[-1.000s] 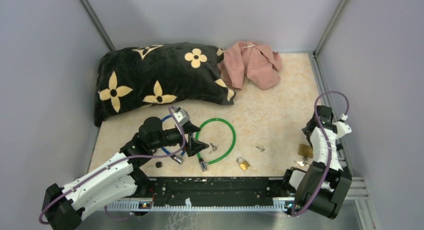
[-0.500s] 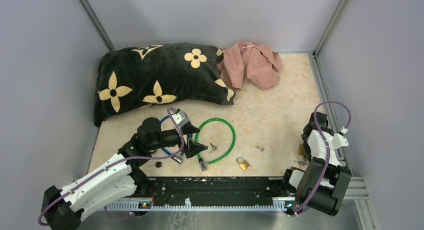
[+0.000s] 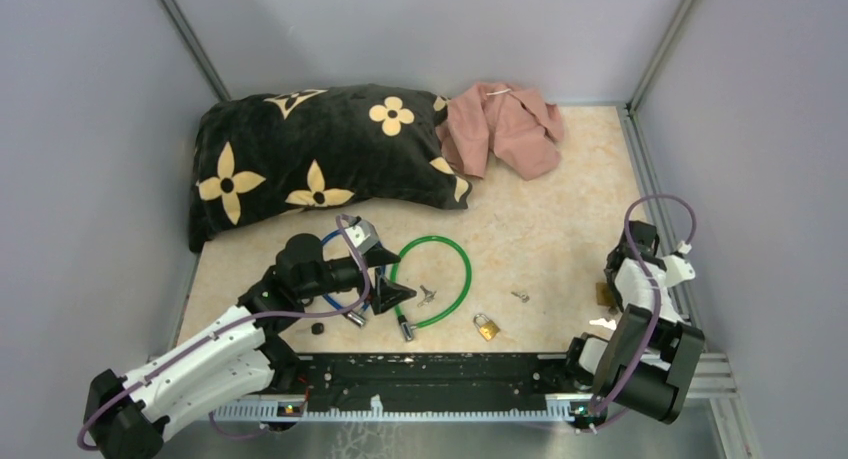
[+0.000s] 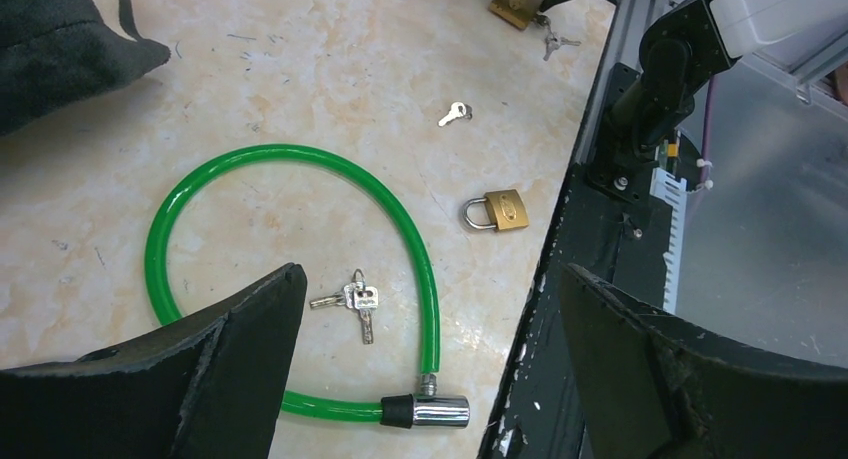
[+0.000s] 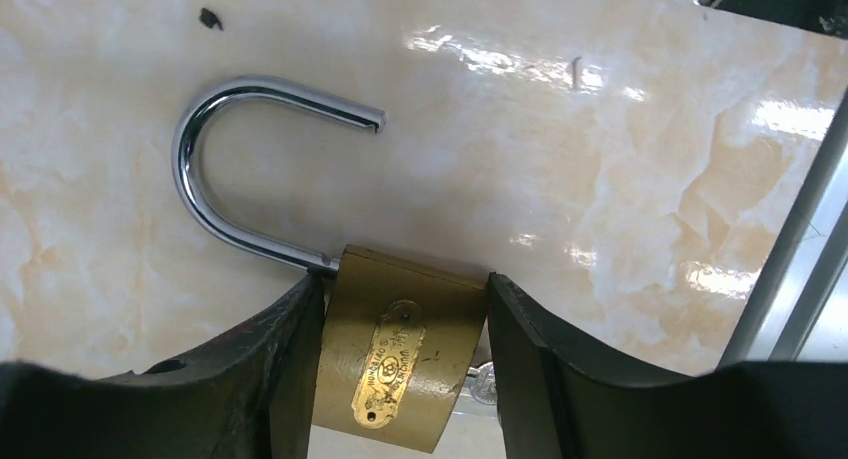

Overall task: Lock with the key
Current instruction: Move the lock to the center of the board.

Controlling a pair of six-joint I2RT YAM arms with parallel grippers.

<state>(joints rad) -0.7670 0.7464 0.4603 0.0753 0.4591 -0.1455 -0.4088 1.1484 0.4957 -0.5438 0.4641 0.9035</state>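
Tabletop point(image 3: 560, 229) of glossy, cream marble-patterned stone carries everything. At its far left lies a large plush black pillow point(image 3: 320, 154) printed with pale yellow flower shapes, and touching the pillow's right end is a crumpled pink cloth point(image 3: 505, 129).

Near the left side, the left end effector point(image 3: 385, 279) hangs over the tabletop with its dark, wedge-shaped fingers spread wide and nothing between them. Below it a green cable lock point(image 4: 250, 154), smooth plastic-coated and curled into an open loop, ends in a shiny metal cylinder at the near side. A thinner blue cable point(image 3: 330, 237) loops just to the left, partly under the arm.

At the near right edge, the right end effector point(image 5: 403, 299) is closed narrow on the flat sides of an open padlock point(image 5: 400, 349). Its body is rectangular brushed brass with an oval stamped label, lying flat on the stone. Its polished steel shackle curves away in a U with one leg free of the body.

A smaller closed padlock point(image 4: 497, 210), also brass with a steel shackle, lies near the front edge, right of the green loop. A key pair point(image 4: 355, 301) on a ring sits inside that loop, a single key point(image 4: 455, 112) lies apart to its right, and more keys point(image 4: 552, 45) lie just beside the held padlock.
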